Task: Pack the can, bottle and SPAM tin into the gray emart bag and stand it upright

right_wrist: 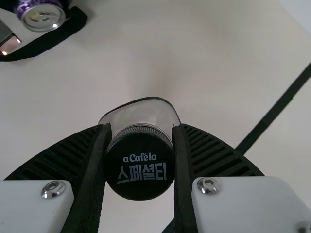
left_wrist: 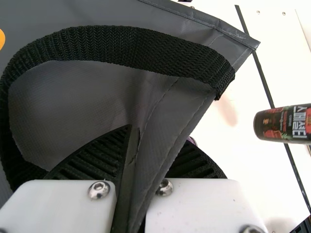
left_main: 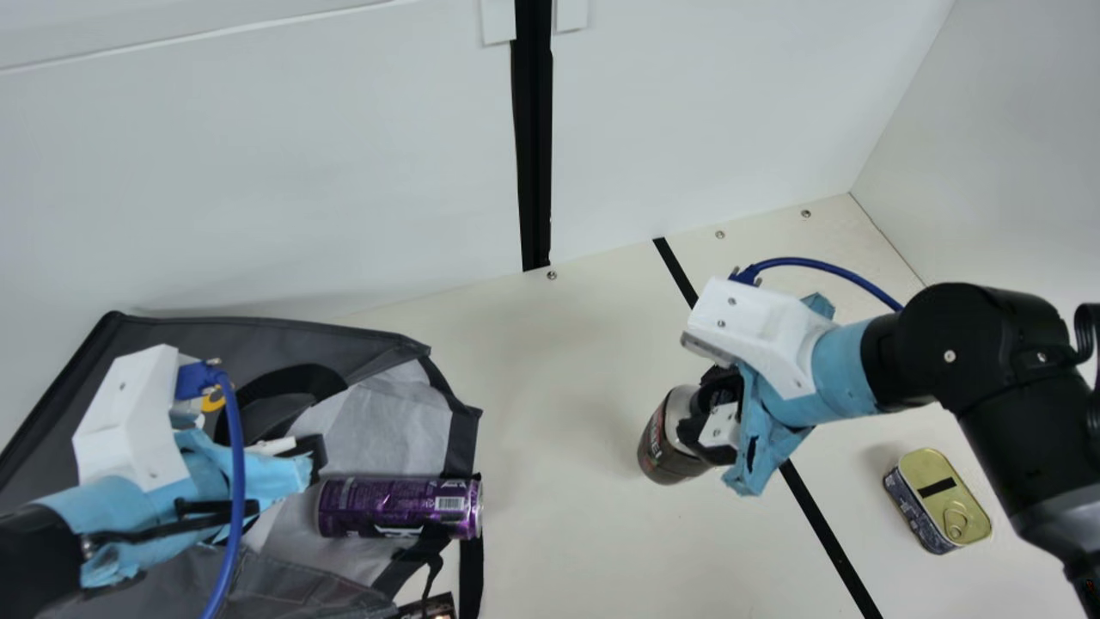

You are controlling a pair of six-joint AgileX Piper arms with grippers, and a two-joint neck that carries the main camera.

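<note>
Okay, so the bottle [left_main: 663, 447] is up in the right gripper [left_main: 715, 421], with the ribbed fingers clamped around the cap end. Its long axis runs along the fingers, cap back toward the wrist, base angled away and down toward the bag side. Hard to judge from here, but the base might be just off the cream table [left_main: 559, 387].

The can [left_main: 400, 507] lies on its side in the mouth of the gray emart bag [left_main: 292, 344], its length going left to right in the main view, pull-tab end aimed out at the opening, right by the rim. The bag's lying down too, mouth toward the bottle. The left gripper [left_main: 314, 456] is pinched on the bag's edge fabric, near the black handle [left_wrist: 116, 43].

The SPAM tin [left_main: 941, 499] sits flat past the right arm, lid up, long axis slanting, ring-pull at its near end.

For elbow room, there's a decent bare stretch between bag mouth and bottle. The right forearm crowds the tin though, and the white back wall [left_main: 301, 172] runs close behind the bag.
</note>
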